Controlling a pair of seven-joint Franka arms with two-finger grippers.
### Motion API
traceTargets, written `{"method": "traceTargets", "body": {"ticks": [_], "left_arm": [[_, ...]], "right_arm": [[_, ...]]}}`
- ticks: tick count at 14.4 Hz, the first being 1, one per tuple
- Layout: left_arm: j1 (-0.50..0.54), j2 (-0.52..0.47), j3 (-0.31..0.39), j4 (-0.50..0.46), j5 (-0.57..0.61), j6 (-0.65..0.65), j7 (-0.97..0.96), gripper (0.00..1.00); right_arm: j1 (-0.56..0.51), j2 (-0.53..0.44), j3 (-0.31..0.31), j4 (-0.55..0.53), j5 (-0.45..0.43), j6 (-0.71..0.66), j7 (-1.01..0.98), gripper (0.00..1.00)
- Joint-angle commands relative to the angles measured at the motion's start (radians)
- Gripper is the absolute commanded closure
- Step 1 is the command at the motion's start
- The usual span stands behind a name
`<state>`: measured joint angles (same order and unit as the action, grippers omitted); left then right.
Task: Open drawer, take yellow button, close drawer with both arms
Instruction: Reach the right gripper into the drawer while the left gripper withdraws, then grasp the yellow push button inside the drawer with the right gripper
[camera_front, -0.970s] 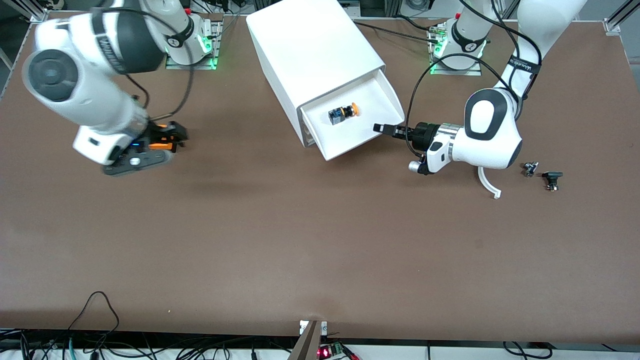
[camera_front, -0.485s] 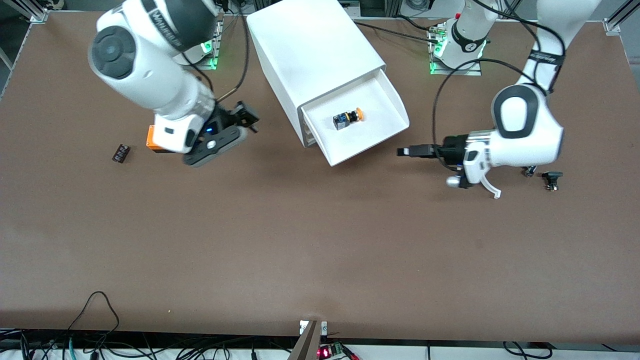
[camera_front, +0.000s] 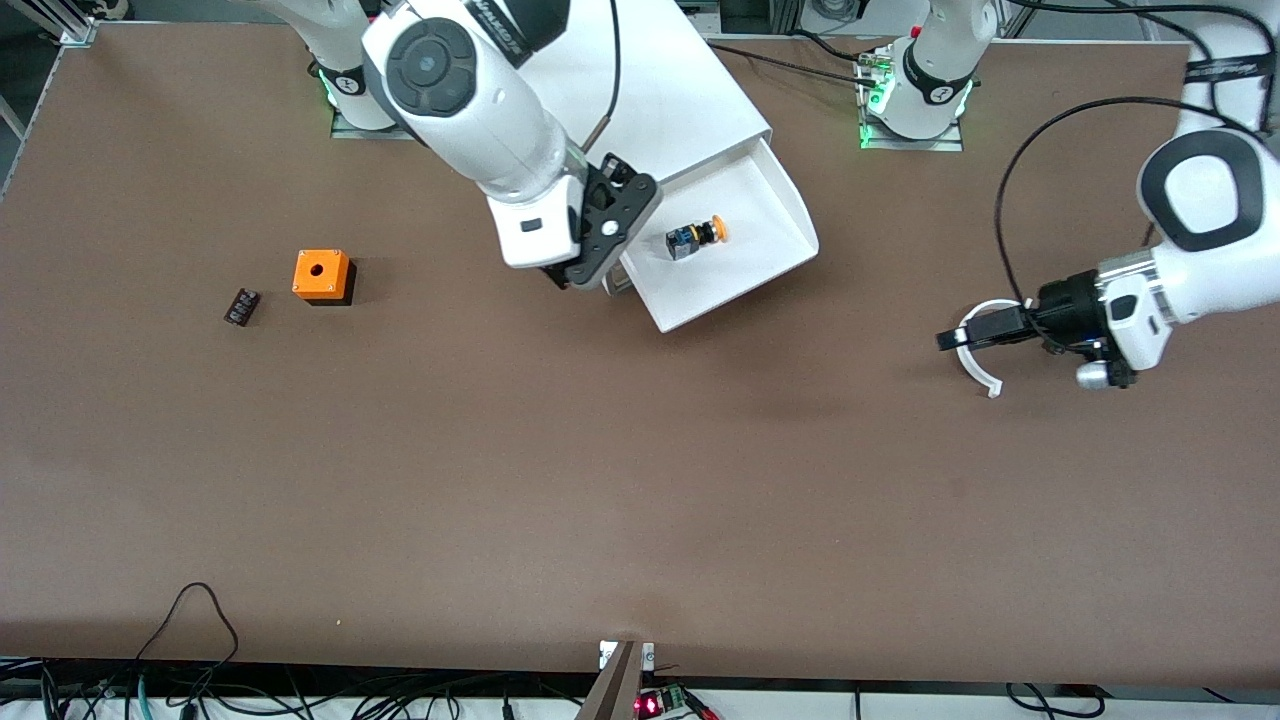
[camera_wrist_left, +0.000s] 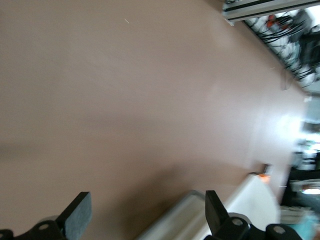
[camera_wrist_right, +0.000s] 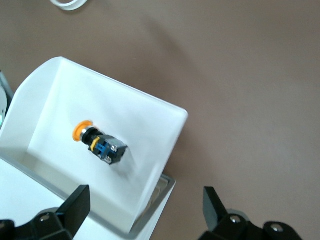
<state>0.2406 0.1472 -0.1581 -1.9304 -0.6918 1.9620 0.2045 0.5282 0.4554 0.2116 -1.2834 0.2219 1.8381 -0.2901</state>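
Two grippers were in view, and both stood with jaws spread wide and nothing between them. The right gripper (camera_front: 590, 262) hung over the corner where the drawer (camera_front: 770, 265) leaves the cabinet (camera_front: 650, 80); its wrist view looked straight down into the tray, with the two fingertips (camera_wrist_right: 77, 202) apart at the frame's edge. The button (camera_wrist_right: 100, 145) lay on its side on the drawer floor, orange cap toward one side wall, black-and-blue body toward the other, touching neither wall. In the front view the button (camera_front: 692, 238) sat near the middle of the tray. The left gripper (camera_front: 965, 338) was over the surface toward the left arm's end, well apart from the drawer, above a white curved part (camera_front: 975, 365) lying there; whether it touched that part could not be told. Its wrist view showed bare surface (camera_wrist_left: 125, 100) and spread fingertips (camera_wrist_left: 75, 215). Toward the right arm's end lay an orange cube (camera_front: 321, 276) with a hole and, beside it, a small black part (camera_front: 241, 306). Progress, as judged: the drawer stood pulled out, so the opening step appeared done. The button was not yet grasped. Remaining steps were lowering the right gripper onto the button, lifting it clear, and pushing the drawer shut with both arms.
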Motion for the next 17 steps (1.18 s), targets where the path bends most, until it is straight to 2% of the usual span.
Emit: {"method": "traceTargets", "body": {"ticks": [1,2,5,8,12,17], "left_arm": [[0.0,-0.043,0.006,0.105,0.212,-0.083,-0.011,0.0],[0.0,-0.052,0.006,0.141,0.282,-0.118,-0.026,0.0],[-0.001,-0.072,0.003,0.253,0.475,-0.234,-0.156,0.0],[-0.009,-0.074,-0.008,0.332,0.604,-0.342,-0.296,0.0],[-0.015,-0.074,-0.017,0.352,0.698,-0.379,-0.382,0.0],[-0.018,-0.072,-0.012,0.373,0.709,-0.387,-0.375,0.0]], "right_arm": [[0.021,0.121,0.034,0.15,0.017,-0.014,-0.179,0.0],[0.036,0.129,0.052,0.154,0.014,-0.014,-0.201,0.0],[0.091,0.129,0.055,0.154,-0.022,-0.014,-0.291,0.0],[0.121,0.141,0.055,0.151,-0.076,-0.016,-0.425,0.0],[0.134,0.178,0.055,0.144,-0.145,-0.019,-0.527,0.0],[0.153,0.226,0.052,0.144,-0.176,-0.014,-0.537,0.0]]}}
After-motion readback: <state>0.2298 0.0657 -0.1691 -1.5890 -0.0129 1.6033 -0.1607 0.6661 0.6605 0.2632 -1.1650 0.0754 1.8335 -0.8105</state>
